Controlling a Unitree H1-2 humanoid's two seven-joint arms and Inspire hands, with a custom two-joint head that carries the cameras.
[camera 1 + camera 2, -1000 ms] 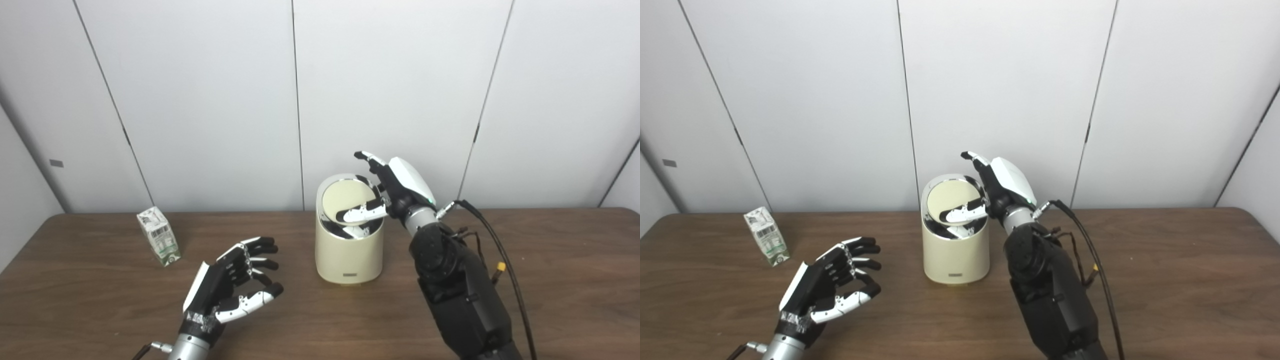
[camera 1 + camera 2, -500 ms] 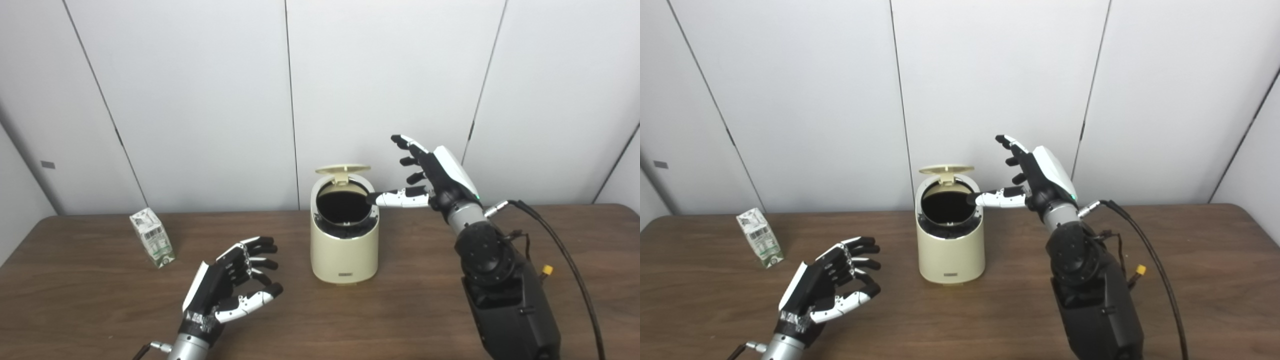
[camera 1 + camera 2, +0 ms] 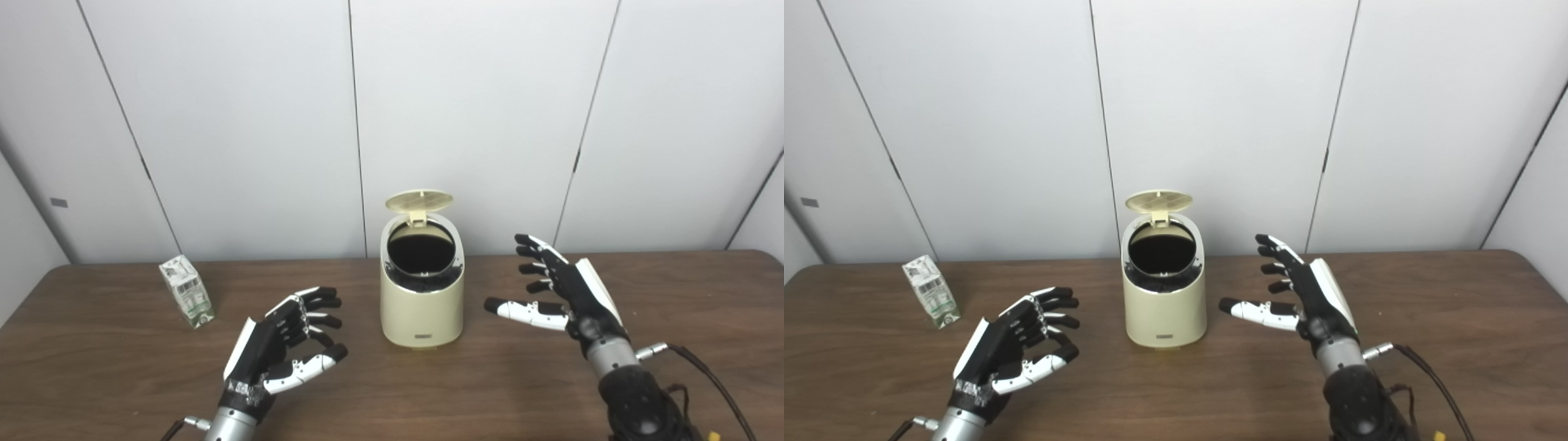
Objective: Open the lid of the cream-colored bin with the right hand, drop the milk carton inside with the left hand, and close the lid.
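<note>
- My left hand [image 3: 278, 346] sits nearest, low over the table [image 3: 122, 380], fingers spread and a bit curled, thumb out, holding nothing. Same pose & spot as 1 s ago.
- My right hand [image 3: 566, 297] is now down on the right of the bin, fingers splayed wide, thumb pointing toward the bin but clear of it, nothing held. 1 s ago it was up at the bin's rim w/ its thumb across the lid; 0.5 s ago it was raised beside the rim, thumb tip at the opening. It has since dropped and pulled back toward me.
- Cream-colored bin [image 3: 421, 306] stands mid-table between my hands, touching neither. Small dark label low on its front, too small to read.
- Lid [image 3: 419, 200] is up, hinged at the back, underside facing me, dark opening showing. 1 s ago it was still over the opening; 0.5 s ago nearly edge-on, now tipped further back.
- Milk carton [image 3: 186, 290] stands far left, tilted a little, well apart from my left hand & the bin. Green/black print and what looks like a barcode, text unreadable. Not moved; the view itself shifted slightly since 1 s ago.
- Pale wall panels [image 3: 478, 110] behind.
</note>
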